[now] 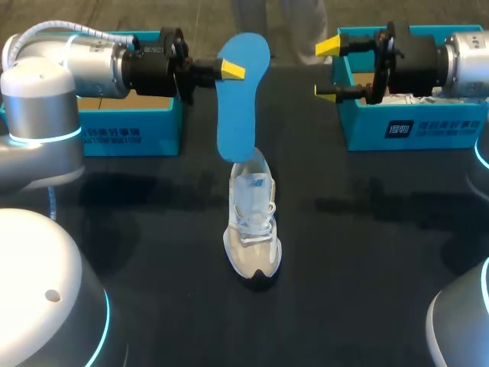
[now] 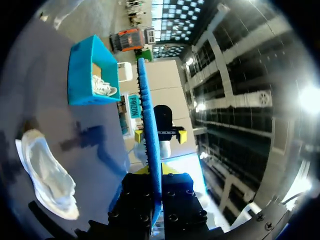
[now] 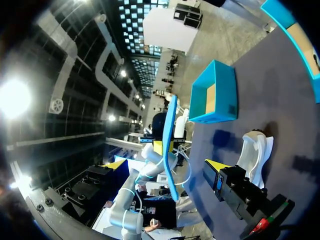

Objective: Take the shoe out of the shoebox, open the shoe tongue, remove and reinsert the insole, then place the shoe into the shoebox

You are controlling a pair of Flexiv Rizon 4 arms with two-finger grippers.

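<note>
Clamping insole (image 1: 237, 115) aloft, left end effector (image 1: 229, 70) horizontal

Head view: the table (image 1: 367, 252) is looked down on from above and behind, at middling range, with the shoe (image 1: 252, 229) near the middle.
Left wrist view: the table is looked across sideways toward the right box (image 2: 82, 75); the insole (image 2: 149, 130) is seen edge-on, very close.
Right wrist view: the opposite way is faced, toward the left box (image 3: 220, 95).
Shared: shoe and insole are caught in all three views.
</note>
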